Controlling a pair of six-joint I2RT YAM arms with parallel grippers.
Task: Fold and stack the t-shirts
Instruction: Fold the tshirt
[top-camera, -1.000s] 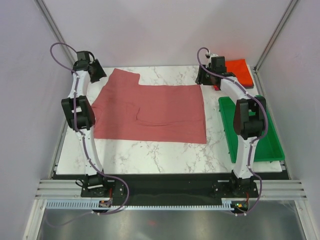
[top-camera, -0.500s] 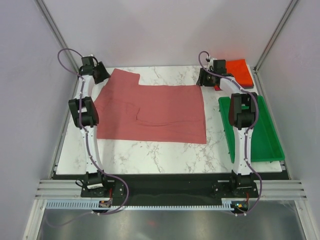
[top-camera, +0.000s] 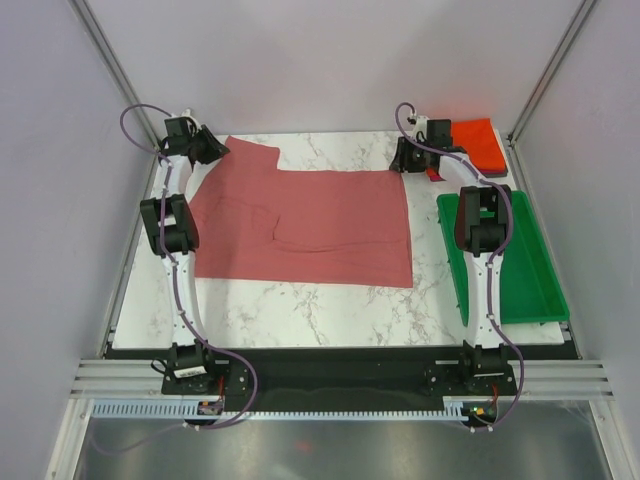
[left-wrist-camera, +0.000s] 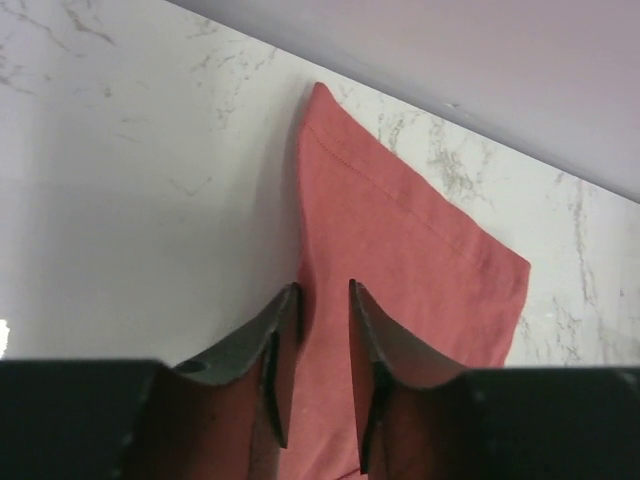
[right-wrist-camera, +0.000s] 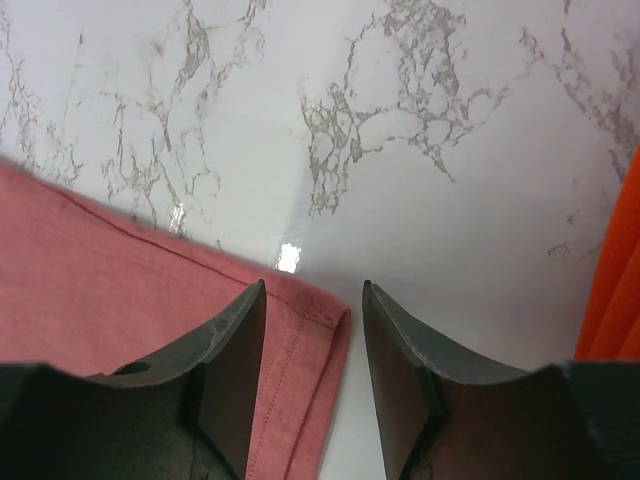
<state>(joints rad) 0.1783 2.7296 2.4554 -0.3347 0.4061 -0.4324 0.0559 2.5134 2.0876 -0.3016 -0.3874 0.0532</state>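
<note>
1 dusty rose-red t-shirt (top-camera: 310, 225) lies spread flat across the middle of a white marble table (top-camera: 330, 300). At its far left sleeve, the left gripper (left-wrist-camera: 323, 295) has its 2 fingers narrowly apart astride the sleeve edge; I cannot tell whether they pinch it. The right gripper (right-wrist-camera: 312, 295) is released, with its fingers apart around the far right hem corner. An orange-red t-shirt (top-camera: 480, 140) lies in the table's far right corner, behind a green tray (top-camera: 525, 270).

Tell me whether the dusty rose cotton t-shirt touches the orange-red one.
Apart: right wrist view shows bare marble between rose t-shirt and orange-red t-shirt.
</note>
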